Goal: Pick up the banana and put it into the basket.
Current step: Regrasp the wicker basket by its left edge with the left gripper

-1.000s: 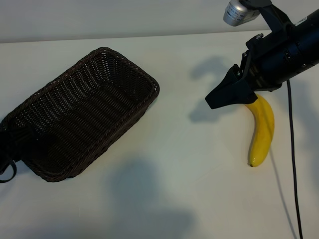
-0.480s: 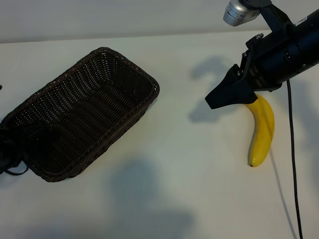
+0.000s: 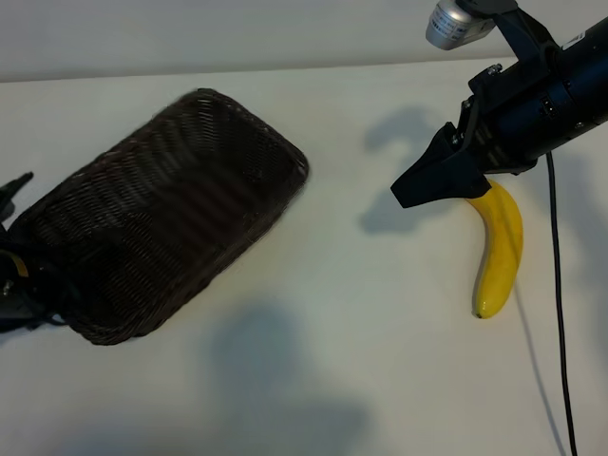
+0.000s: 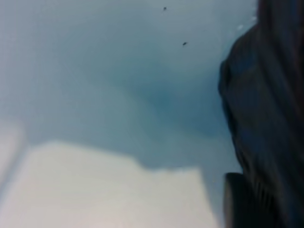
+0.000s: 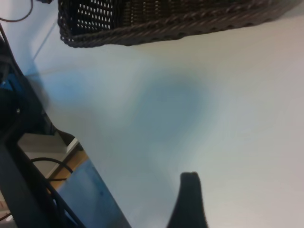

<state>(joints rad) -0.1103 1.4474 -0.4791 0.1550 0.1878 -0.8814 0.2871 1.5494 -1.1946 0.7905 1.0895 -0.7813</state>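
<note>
Banana (image 3: pixel 501 249) lies on the surface (image 3: pixel 361 332) at three o'clock, its stem under the right pincer (image 3: pixel 427 182), spread wide. Basket (image 3: pixel 161 214) sits at nine o'clock, left pincer (image 3: pixel 11 249) at its end, width unclear.

Bright even light, soft shadows on table (image 3: pixel 313 313), basket (image 3: pixel 171 218) motion-blurred, left wrist view defocused.

Banana (image 3: pixel 499 249) bright yellow; basket (image 3: pixel 161 223) dark-brown woven wicker; table (image 3: pixel 361 342) white; right end effector (image 3: pixel 423 185) black.
</note>
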